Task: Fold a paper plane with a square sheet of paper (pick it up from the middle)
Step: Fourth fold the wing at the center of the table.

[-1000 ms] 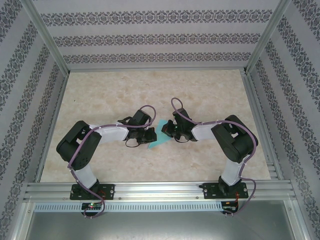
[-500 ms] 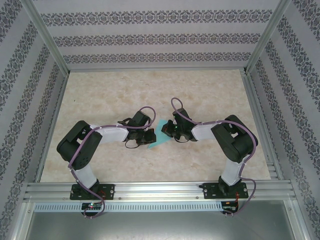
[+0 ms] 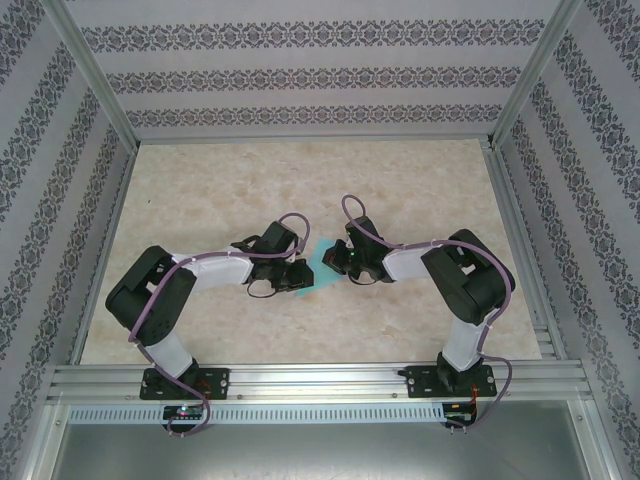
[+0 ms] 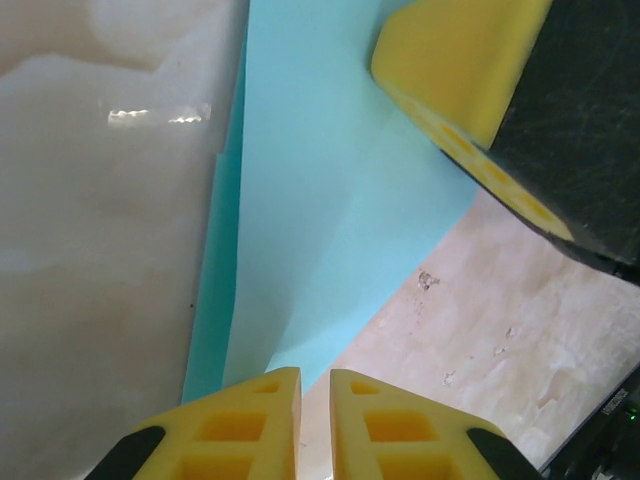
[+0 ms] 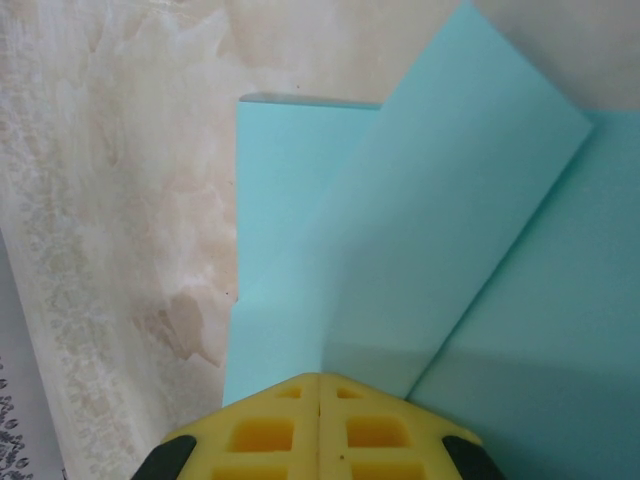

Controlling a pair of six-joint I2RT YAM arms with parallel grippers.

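top external: both arms reach in to about the middle of the worktop (image 3: 200,180), a touch toward its near edge. the paper sheet (image 3: 320,262) sits there between the left gripper (image 3: 303,275) and the right gripper (image 3: 338,262), partly hidden under both.

left wrist: left jaws are parted a crack and bare worktop shows through the slot. a corner of the sheet runs down to one fingertip (image 4: 255,420), but we see nothing pinched, so we read it as let go. a right pad (image 4: 450,70) sits on the sheet's far side.

right wrist: right jaws are clenched with no gap. the folded layers run straight into the tips, so we read that as a pinch on the sheet. overlapping flaps with sharp creases are visible. whether any flap is lifted off the surface, we can't tell.

handling, our call:
- very light, thin and floppy. it'll sag or flutter if held at one point only.
- the worktop looks glossy, so a flat sheet likely slides rather than lifts. one gripper should anchor it while the other works.
- creases hold, but a hard or twisting pinch will wrinkle or tear it.
- best hold: on doubled layers beside a crease, close to the edge, where it's stiffest. avoid single-layer corners.
- keep both grips low and close together so the span between them doesn't buckle.
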